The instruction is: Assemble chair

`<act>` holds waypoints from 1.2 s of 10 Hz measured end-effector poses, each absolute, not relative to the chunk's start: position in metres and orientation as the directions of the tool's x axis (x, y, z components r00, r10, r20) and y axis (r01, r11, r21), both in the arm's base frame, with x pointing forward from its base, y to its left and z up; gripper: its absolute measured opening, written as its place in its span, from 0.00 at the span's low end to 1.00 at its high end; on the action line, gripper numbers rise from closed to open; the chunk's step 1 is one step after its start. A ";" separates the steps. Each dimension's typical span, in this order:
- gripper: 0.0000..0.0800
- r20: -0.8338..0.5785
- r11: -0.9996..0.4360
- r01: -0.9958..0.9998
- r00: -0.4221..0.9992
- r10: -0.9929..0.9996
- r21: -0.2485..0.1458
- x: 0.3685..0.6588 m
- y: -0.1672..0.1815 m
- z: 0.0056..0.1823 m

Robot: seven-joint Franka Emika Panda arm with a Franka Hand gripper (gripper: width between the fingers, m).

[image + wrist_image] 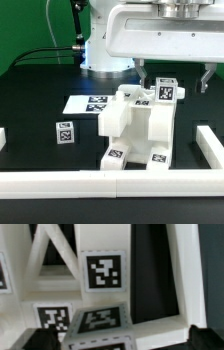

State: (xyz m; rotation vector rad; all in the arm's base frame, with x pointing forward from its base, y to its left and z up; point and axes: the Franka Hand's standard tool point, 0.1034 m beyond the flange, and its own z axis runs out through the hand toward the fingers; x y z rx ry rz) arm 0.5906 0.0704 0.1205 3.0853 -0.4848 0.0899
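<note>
My claw [172,80] hangs over the small blocky white plastic chair [135,125], which stands partly built near the middle of the matt black table [30,110]. Its smooth, square-edged panels and blocks each bear black-and-white square tags. My arm reaches in from above with the wrist pointing straight down, the boxy white wrist housing [165,30] level over the chair's top. My fingers are spread wide, one on either side of the chair's tagged upper part [167,90]. In the wrist view my two dark fingertips [38,339] stand far apart with a tagged white face [100,319] between them, and I see them pinching nothing. Beyond that face a tall white panel with a sharp straight edge carries another tag [104,272], and a dark slot [155,274] lies beside it. On the exterior view's left a small loose white cube with a tag [65,131] sits well apart from the chair, with bare table between them. The marker board [85,103] lies flat behind the chair, near it. A long white border rail [60,183] fences the near edge and turns up both sides, close to the chair's foot.
</note>
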 end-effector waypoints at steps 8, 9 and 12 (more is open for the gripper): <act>0.36 0.056 -0.732 -0.681 0.730 -0.681 -0.025 0.592 0.071 0.122; 0.36 0.050 -0.675 -0.737 0.674 -0.737 -0.033 0.592 0.072 0.122; 0.36 -0.002 -0.464 -0.882 0.466 -0.885 -0.079 0.593 0.070 0.122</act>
